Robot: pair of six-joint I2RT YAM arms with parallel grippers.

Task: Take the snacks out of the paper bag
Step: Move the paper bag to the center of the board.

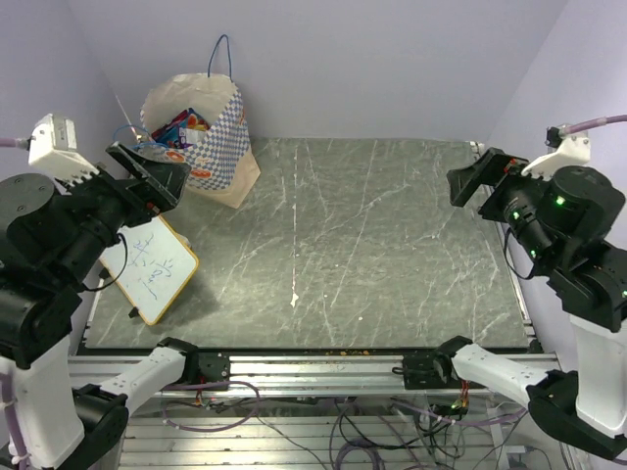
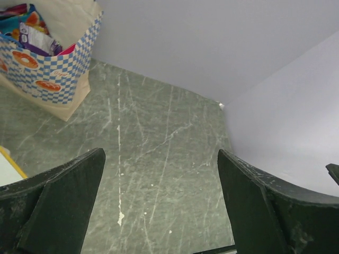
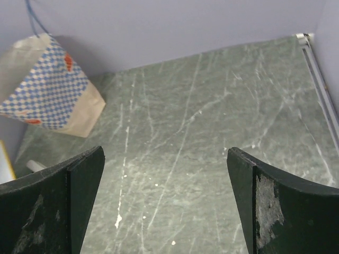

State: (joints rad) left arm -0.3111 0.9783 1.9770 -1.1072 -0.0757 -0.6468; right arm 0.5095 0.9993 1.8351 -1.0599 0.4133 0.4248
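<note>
Left gripper (image 2: pixel 160 153), right gripper (image 3: pixel 164 151): fingers spread wide, holding nothing. Paper bag (image 2: pixel 55 79), snacks (image 2: pixel 29 34) inside, sits beyond left gripper's left finger, apart.

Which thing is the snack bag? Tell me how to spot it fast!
Look at the grey-green table and go to its far left corner. The paper bag stands there with bright snacks showing in its open top. Its blue-and-white checks and thin blue handles set it apart from the flat yellow-framed whiteboard lying nearer.

1 yellow-framed whiteboard (image 1: pixel 162 269) w/ scribbles lies on green marble table (image 1: pixel 392 245), left side
</note>
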